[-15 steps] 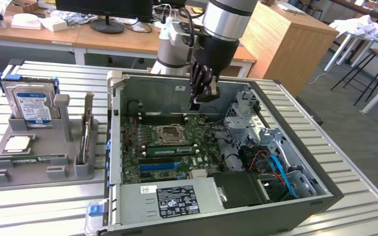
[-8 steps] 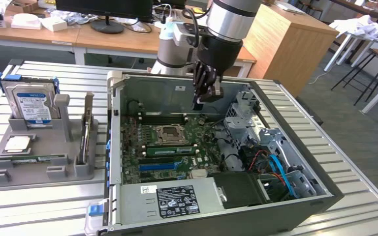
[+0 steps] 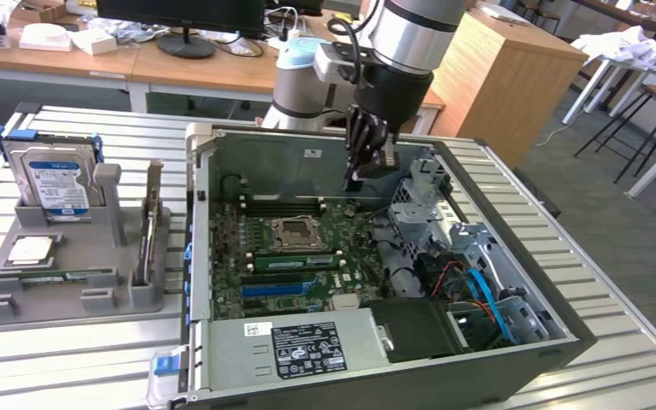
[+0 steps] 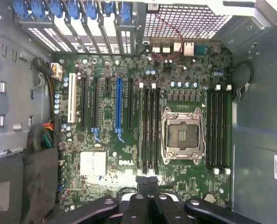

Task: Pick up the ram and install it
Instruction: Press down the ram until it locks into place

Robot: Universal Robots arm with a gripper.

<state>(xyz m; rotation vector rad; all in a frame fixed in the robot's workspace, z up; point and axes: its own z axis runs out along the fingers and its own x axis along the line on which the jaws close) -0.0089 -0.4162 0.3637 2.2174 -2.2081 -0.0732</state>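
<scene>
Tool [image 3: 360, 178] closed above one motherboard [image 4: 189, 182].

Case [image 3: 294, 162] matt grey metal; table [image 3: 66, 359] ribbed bare metal; gripper [image 4: 149, 186] matt black.

Exterior view: bright, even indoor light from overhead. The slatted table [image 3: 66, 359] reads pale, near washed out at lower left of frame. The case interior [image 3: 294, 166] lies in soft shade. Wrist view: the motherboard [image 4: 129, 154] is evenly lit, with mild glare on the perforated panel [image 4: 194, 21].
</scene>
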